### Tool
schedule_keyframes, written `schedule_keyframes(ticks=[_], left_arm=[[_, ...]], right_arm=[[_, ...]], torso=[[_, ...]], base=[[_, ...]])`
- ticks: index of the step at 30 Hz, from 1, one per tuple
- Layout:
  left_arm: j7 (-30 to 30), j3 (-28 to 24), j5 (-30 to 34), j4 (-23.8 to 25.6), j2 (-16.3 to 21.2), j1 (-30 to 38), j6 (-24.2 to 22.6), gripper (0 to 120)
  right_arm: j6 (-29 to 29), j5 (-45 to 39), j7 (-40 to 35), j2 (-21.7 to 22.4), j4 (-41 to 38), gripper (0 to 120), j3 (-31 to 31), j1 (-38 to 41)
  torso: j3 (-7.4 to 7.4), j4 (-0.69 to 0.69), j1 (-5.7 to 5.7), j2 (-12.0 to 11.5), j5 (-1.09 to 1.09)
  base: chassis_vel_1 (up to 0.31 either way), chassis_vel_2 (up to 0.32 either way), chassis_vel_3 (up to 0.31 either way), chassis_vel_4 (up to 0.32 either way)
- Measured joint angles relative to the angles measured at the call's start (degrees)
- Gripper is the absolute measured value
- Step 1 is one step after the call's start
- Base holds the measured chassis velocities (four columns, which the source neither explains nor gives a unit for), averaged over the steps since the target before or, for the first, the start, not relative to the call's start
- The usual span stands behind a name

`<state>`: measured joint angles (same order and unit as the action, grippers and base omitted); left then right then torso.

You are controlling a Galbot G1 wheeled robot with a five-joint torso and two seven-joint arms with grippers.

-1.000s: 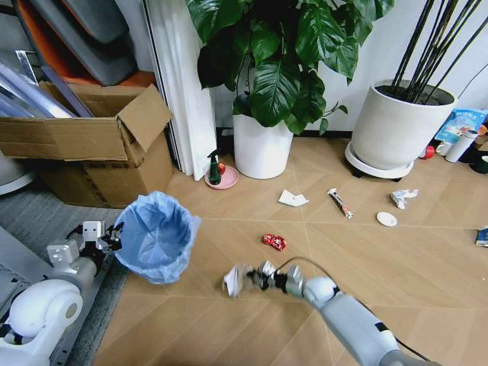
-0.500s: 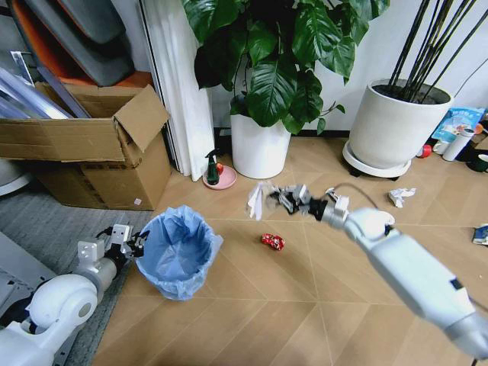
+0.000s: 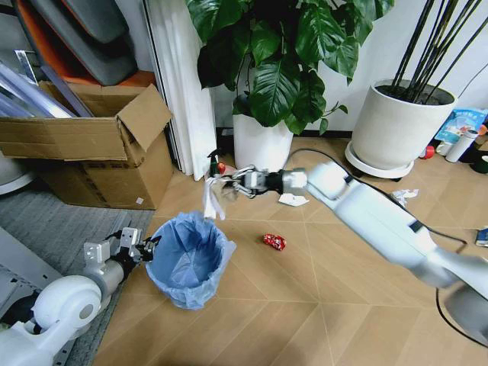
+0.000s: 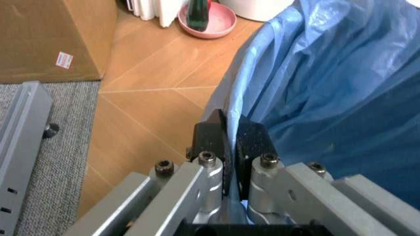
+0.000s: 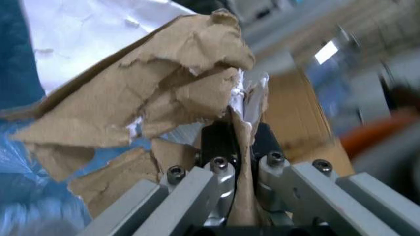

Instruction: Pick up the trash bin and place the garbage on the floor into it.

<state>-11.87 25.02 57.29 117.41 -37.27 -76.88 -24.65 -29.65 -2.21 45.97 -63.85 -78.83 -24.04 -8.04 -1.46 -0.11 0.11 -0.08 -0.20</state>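
Trash bin [image 3: 189, 259] stands on the floor [image 3: 320, 305] at near left, its blue liner [image 4: 341, 83] pinched at the rim by the closed left gripper [image 3: 145, 248]. Right gripper [image 3: 229, 181] reaches across from the right, fingers clamped on a crumpled brown-and-white paper scrap [image 3: 211, 200] hanging just above the bin's far rim. Judgement: release should wait until the scrap sits squarely over the opening, since it hangs near the edge and could slide outside. Red wrapper [image 3: 274, 242] and white paper [image 3: 293, 200] lie uncollected to the right
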Motion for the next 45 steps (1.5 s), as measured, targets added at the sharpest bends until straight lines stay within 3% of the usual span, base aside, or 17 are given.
schedule_keyframes(ticks=[3,14,20,23,33,39,45], left_arm=[[0.0,0.2,0.2,0.1,-0.1,-0.6,-0.2,0],[0.2,0.4,0.7,0.3,-0.7,-0.6,-0.7,0],[0.3,1.1,0.7,0.4,-0.7,-1.0,-0.8,0],[0.2,1.7,0.7,0.4,-0.7,-1.0,-0.8,0],[-0.1,2.4,0.9,0.4,-1.0,-1.4,-1.1,0],[-0.4,2.4,0.9,0.5,-1.2,-1.7,-1.3,0],[-0.4,2.4,0.8,0.8,-1.3,-2.0,-1.3,0]], right_arm=[[-3.5,6.3,1.9,-3.1,-0.7,0,-1.0,0.7],[-6.9,15.1,3.6,-5.6,-1.5,3,-2.4,0.3],[-6.4,14.3,3.9,-5.0,-1.9,22,-2.6,0.2],[-5.5,10.9,4.6,-3.4,-2.9,48,-3.3,0.6],[-4.7,8.0,6.8,-1.9,-3.6,82,-3.3,0.8],[-2.3,3.5,6.5,-1.0,-4.0,99,-3.9,0.7],[-0.9,1.1,8.6,-1.6,-3.8,100,-3.9,0.3]], torso=[[0.00,0.00,0.00,0.0,0.01],[0.00,-0.02,0.00,0.0,0.01],[0.01,-0.02,0.00,0.0,0.02],[0.01,-0.02,0.00,0.0,0.02],[0.01,-0.02,0.00,0.0,0.02],[0.01,-0.02,0.00,0.0,0.02],[0.01,-0.01,0.00,0.0,0.03]], base=[[0.000,0.000,0.000,0.000],[0.000,0.000,0.000,0.000],[0.000,0.000,0.000,0.000],[0.000,0.000,0.000,0.000],[0.000,0.000,0.000,0.000],[0.000,0.000,0.000,0.000],[0.000,0.000,0.000,0.000]])
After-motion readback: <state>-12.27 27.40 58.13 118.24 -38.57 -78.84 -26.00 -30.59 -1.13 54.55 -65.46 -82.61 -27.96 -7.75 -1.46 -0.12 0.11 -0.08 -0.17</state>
